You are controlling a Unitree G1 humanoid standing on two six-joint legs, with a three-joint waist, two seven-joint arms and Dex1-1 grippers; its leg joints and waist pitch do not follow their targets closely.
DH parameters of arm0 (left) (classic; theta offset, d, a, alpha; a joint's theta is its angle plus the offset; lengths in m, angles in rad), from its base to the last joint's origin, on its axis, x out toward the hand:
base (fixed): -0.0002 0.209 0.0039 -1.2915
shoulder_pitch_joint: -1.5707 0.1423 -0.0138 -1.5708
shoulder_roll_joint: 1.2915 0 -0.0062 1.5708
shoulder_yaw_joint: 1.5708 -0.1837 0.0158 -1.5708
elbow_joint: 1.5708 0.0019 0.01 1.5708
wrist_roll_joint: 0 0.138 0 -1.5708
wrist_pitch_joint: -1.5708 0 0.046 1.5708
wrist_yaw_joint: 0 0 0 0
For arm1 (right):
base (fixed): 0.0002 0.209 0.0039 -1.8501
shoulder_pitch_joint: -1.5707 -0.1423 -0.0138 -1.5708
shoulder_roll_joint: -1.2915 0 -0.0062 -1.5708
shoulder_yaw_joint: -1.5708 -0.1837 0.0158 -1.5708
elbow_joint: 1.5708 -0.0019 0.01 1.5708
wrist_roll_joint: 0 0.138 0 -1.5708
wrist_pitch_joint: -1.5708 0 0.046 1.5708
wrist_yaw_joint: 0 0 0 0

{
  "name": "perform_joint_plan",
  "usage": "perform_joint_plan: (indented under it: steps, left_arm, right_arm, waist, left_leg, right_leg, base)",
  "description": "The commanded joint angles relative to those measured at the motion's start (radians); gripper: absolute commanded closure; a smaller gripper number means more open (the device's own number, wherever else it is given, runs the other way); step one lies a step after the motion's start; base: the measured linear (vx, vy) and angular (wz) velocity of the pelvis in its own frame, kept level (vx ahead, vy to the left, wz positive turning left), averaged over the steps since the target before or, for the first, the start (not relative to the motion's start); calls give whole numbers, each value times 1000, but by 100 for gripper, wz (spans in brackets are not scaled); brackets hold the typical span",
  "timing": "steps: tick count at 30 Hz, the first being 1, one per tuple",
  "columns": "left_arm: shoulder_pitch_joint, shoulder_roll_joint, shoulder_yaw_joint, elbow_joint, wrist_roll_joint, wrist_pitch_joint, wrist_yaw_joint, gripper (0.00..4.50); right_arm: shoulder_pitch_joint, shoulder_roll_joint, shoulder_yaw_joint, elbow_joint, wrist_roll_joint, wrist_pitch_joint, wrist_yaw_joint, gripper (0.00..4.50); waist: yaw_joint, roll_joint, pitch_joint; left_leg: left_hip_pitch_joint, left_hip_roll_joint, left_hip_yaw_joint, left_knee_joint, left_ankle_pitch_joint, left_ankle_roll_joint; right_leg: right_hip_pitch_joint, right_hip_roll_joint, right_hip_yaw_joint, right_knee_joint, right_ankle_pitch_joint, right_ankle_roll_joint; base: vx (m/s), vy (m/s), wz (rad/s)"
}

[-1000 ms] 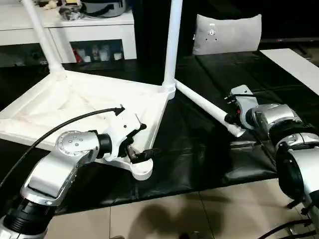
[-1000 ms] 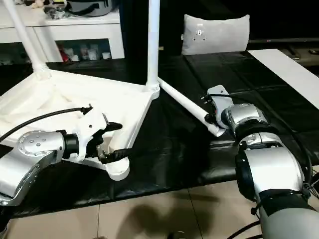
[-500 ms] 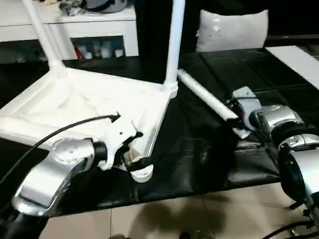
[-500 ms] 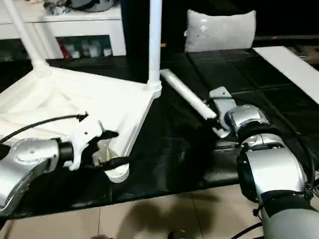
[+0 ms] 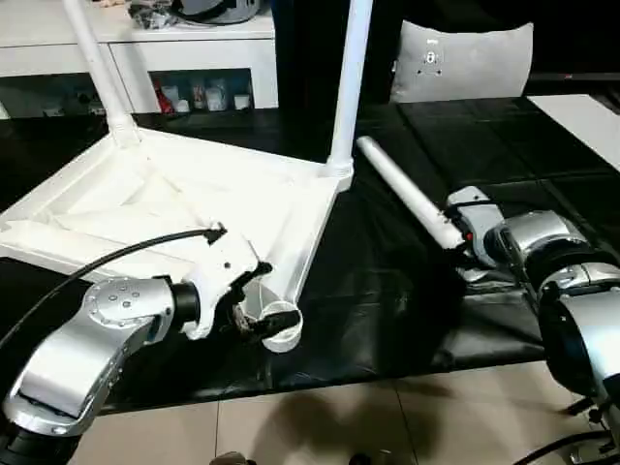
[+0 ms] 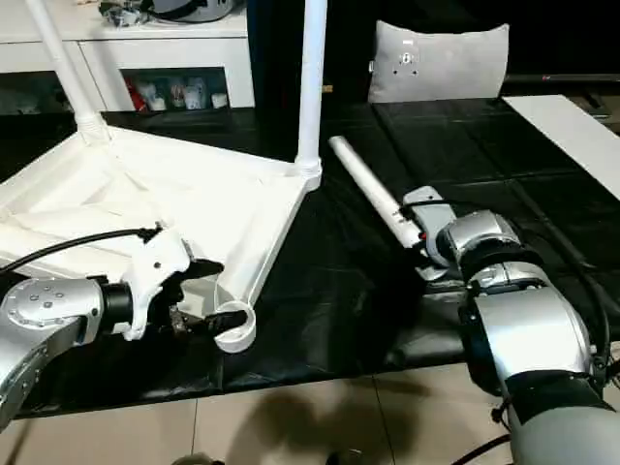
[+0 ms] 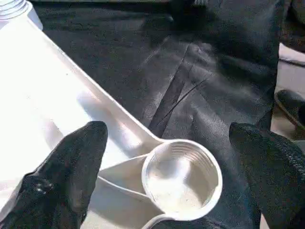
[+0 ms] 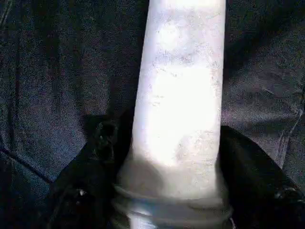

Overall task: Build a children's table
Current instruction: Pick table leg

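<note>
White tabletop (image 5: pixel 184 208) upside down on black mat (image 5: pixel 387 291), two legs standing.
Left gripper (image 7: pixel 167 157) spread wide around the empty corner socket (image 7: pixel 182 179); right gripper (image 8: pixel 167 157) looks like it's straddling the loose leg (image 5: pixel 407 194), grip unclear.

Table top (image 5: pixel 145 199): white moulded plastic, smooth, slight sheen, ribbed on the upturned underside. Corner socket (image 7: pixel 183 179): glossy inside, fine thread rings seen. Loose leg (image 5: pixel 407 199): white plastic, smooth, faint scuffing seen close up (image 8: pixel 183 86). Floor sheet (image 5: pixel 387 291): black, creased, cloth-like with dull sheen. Forearms (image 5: pixel 92 349): brushed silver metal look. Left tool fingers (image 7: pixel 71 167): matt black. Floor tiles (image 5: pixel 320 426): glossy beige.
</note>
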Motion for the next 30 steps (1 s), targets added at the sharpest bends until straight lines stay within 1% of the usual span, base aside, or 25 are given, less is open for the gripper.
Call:
perform_joint_plan:
  steps: [1,4,7,8,9,10,11,12,14,15,16,17,18,19,20,21,22,23,24,25,26,27,28,29,30]
  left_arm:
    - [-10,4,10,-24,-5,12,9,0]
    - [-13,1,7,-21,-4,15,14,0]
    - [-25,-23,16,2,-1,-2,45,0]
    - [-30,-46,24,15,6,-22,71,0]
    - [-31,-52,26,17,8,-27,79,0]
    - [-39,-80,35,36,19,-46,112,0]
    - [-45,-94,39,48,25,-54,130,0]
    - [-54,-120,46,68,33,-73,159,0]
    - [-76,-175,58,112,42,-118,211,0]
    - [-88,-203,63,127,41,-133,234,0]
    - [-95,-222,67,136,40,-143,250,0]
    - [-100,-229,69,141,39,-147,256,0]
    - [-133,-280,78,176,37,-176,293,0]
    - [-146,-296,81,192,35,-188,304,0]
    - [-173,-326,90,215,27,-200,324,0]
    - [-189,-343,97,228,22,-207,335,0]
    - [-203,-361,105,241,18,-212,346,0]
    - [-230,-393,124,261,1,-220,363,0]
    - [-249,-412,138,281,-10,-230,374,0]
    - [-272,-431,152,304,-17,-239,389,0]
    - [-287,-441,158,323,-18,-246,399,0]
    - [-304,-439,145,355,0,-256,401,0]
    - [-305,-432,133,362,11,-260,396,0]
    - [-308,-430,127,373,19,-266,393,0]
    - [-306,-427,120,378,26,-270,389,0]
  right_arm:
    - [-1,4,7,17,-12,24,18,183]
    - [3,5,0,15,-8,28,11,183]
    - [1,0,-53,9,38,20,-46,184]
    - [-5,-5,-98,4,76,9,-95,184]
    - [-6,-6,-109,3,85,6,-107,184]
    - [-14,-9,-156,-2,125,-8,-145,184]
    - [-18,-10,-178,-5,145,-14,-160,184]
    - [-25,-13,-219,-11,181,-35,-183,184]
    - [-30,-15,-322,-32,272,-152,-233,184]
    - [-30,-18,-359,-46,307,-184,-235,184]
    - [-31,-20,-383,-55,330,-201,-234,185]
    - [-31,-20,-393,-60,339,-207,-232,185]
    - [-27,-17,-463,-99,410,-248,-215,185]
    - [-26,-14,-488,-113,435,-264,-211,186]
    - [-14,-2,-531,-159,487,-289,-165,193]
    - [-6,7,-557,-190,519,-304,-132,207]
    - [3,16,-579,-219,549,-309,-104,228]
    - [31,38,-606,-287,591,-288,-81,228]
    - [47,53,-619,-325,618,-276,-75,231]
    - [79,72,-611,-372,624,-274,-74,245]
    - [103,87,-600,-400,626,-271,-75,245]
    - [160,110,-549,-452,597,-266,-74,259]
    - [182,116,-528,-464,582,-263,-76,270]
    - [196,120,-516,-468,574,-265,-78,276]
    - [212,122,-503,-465,556,-275,-96,281]
  waist:
    - [2,-10,-62]
    - [2,-11,-62]
    - [1,-13,-63]
    - [1,-15,-63]
    - [0,-15,-65]
    - [0,-17,-68]
    - [0,-17,-67]
    - [-2,-18,-67]
    - [-3,-13,-69]
    - [-1,-5,-74]
    - [-3,-13,-74]
    - [-2,-14,-75]
    - [-3,-4,-75]
    - [-3,-10,-82]
    - [0,-7,-83]
    - [0,-10,-85]
    - [2,-12,-82]
    - [5,3,-84]
    - [3,-3,-83]
    - [4,10,-84]
    - [3,14,-86]
    - [4,16,-87]
    - [3,11,-85]
    - [2,11,-87]
    - [1,8,-87]
  left_leg:
    - [0,17,2,-72,-325,11]
    - [0,18,3,-73,-322,9]
    - [2,17,3,-72,-312,7]
    - [3,17,4,-72,-311,7]
    - [5,16,4,-71,-305,5]
    - [2,16,5,-70,-290,7]
    - [1,16,6,-70,-285,10]
    - [3,14,8,-69,-286,12]
    - [2,12,11,-66,-285,16]
    - [2,12,10,-65,-272,20]
    - [-3,12,12,-64,-261,29]
    - [-3,12,12,-65,-257,35]
    - [-4,11,12,-63,-252,36]
    - [-5,10,15,-60,-225,51]
    - [-8,9,16,-60,-212,61]
    - [-10,11,17,-58,-195,75]
    - [-12,12,17,-60,-183,89]
    - [-10,12,15,-59,-180,91]
    - [-11,12,19,-59,-174,98]
    - [-8,11,17,-59,-160,100]
    - [-7,12,15,-59,-164,97]
    - [-8,8,14,-60,-165,95]
    - [-8,8,14,-61,-176,89]
    - [-5,9,13,-62,-184,84]
    - [-7,7,14,-61,-185,81]
  right_leg:
    - [48,-57,53,-79,-505,-134]
    - [48,-57,54,-78,-494,-139]
    - [48,-58,55,-78,-491,-139]
    - [47,-58,55,-80,-491,-138]
    - [48,-58,54,-80,-481,-139]
    - [49,-56,55,-75,-453,-145]
    - [50,-56,55,-76,-445,-146]
    - [47,-53,54,-78,-447,-141]
    - [48,-56,53,-83,-450,-129]
    - [51,-55,52,-77,-432,-130]
    - [51,-53,52,-77,-414,-135]
    - [51,-52,51,-76,-409,-139]
    - [52,-52,52,-73,-397,-145]
    - [55,-47,53,-71,-349,-152]
    - [56,-48,53,-71,-330,-158]
    - [57,-47,53,-66,-298,-168]
    - [57,-46,53,-67,-285,-177]
    - [58,-47,52,-64,-277,-184]
    - [58,-45,53,-71,-268,-179]
    - [57,-43,51,-74,-249,-182]
    - [58,-43,51,-69,-244,-188]
    - [60,-42,49,-72,-251,-184]
    - [61,-42,47,-77,-279,-169]
    - [61,-43,46,-79,-298,-166]
    - [63,-45,46,-81,-313,-163]
  base:
    - [0,0,0]
    - [0,0,0]
    - [0,0,0]
    - [0,0,0]
    - [0,0,0]
    - [0,0,0]
    - [0,0,0]
    - [0,0,0]
    - [0,0,0]
    - [0,0,0]
    - [0,0,0]
    - [0,0,0]
    - [0,0,0]
    - [0,0,0]
    - [0,0,0]
    - [0,0,0]
    - [0,0,0]
    - [0,0,0]
    - [0,0,0]
    - [0,0,0]
    - [0,0,0]
    - [0,0,0]
    - [0,0,0]
    - [0,0,0]
    - [0,0,0]
